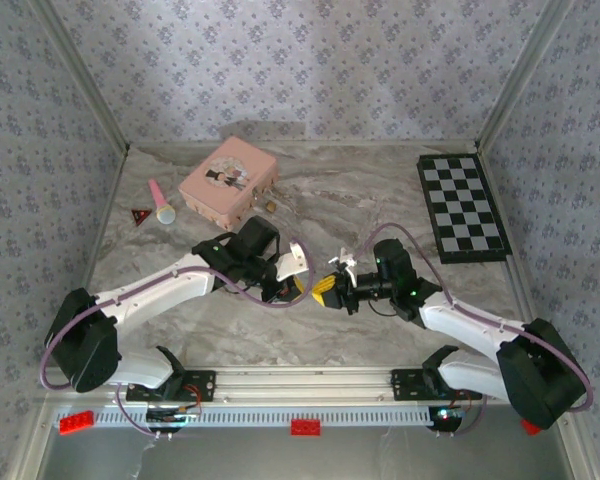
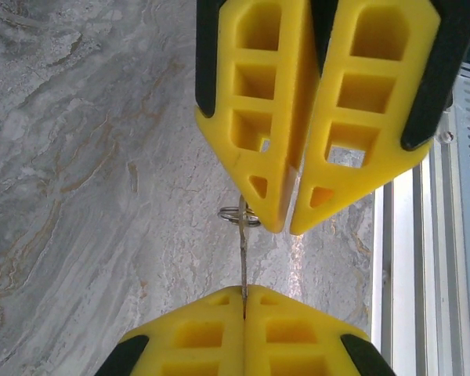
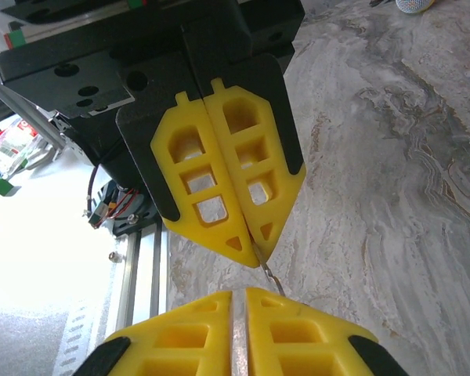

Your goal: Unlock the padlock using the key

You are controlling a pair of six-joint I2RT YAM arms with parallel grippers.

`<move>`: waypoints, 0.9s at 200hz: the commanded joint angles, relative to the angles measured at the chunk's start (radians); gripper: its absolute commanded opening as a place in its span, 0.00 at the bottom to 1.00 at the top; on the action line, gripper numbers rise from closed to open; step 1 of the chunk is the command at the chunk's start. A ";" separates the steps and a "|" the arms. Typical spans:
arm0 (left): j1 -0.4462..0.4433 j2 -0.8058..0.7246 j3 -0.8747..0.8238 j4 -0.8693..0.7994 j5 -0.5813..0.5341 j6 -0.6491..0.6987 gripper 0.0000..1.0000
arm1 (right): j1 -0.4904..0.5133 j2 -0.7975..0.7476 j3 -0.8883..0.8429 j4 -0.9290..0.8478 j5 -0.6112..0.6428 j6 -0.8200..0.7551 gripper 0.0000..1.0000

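My left gripper (image 1: 302, 287) (image 2: 244, 291) is shut on the blade of a thin metal key (image 2: 243, 262), held above the marble table. The key's ring (image 2: 232, 213) lies against the outside of one fingertip of my right gripper (image 2: 288, 229), which faces the left one tip to tip. In the right wrist view my right gripper (image 3: 239, 294) shows only a narrow slit with nothing in it. The key (image 3: 268, 270) passes beside its finger, coming out of the left gripper (image 3: 249, 243). The tiny brass padlock (image 1: 270, 207) lies far back on the table by the pink tin.
A pink rectangular tin (image 1: 228, 180) sits at the back left. A pink toy microphone (image 1: 162, 203) and a small red triangle (image 1: 139, 215) lie beside it. A checkerboard (image 1: 462, 207) lies at the back right. The metal rail (image 1: 300, 382) runs along the near edge.
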 commanded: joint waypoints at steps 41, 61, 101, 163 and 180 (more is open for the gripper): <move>-0.011 -0.008 0.031 -0.016 0.051 0.021 0.00 | 0.001 0.011 0.022 -0.004 -0.004 -0.020 0.05; -0.010 -0.006 0.031 -0.017 0.050 0.022 0.00 | 0.001 0.010 0.022 -0.005 0.000 -0.021 0.01; -0.011 -0.007 0.029 -0.014 0.037 0.022 0.00 | 0.001 0.003 0.016 -0.006 0.004 -0.021 0.00; -0.001 -0.084 -0.038 0.103 -0.082 -0.034 0.16 | -0.010 -0.024 -0.015 0.039 0.055 0.029 0.00; 0.019 -0.139 -0.079 0.176 -0.115 -0.078 0.23 | -0.016 -0.033 -0.031 0.063 0.083 0.055 0.00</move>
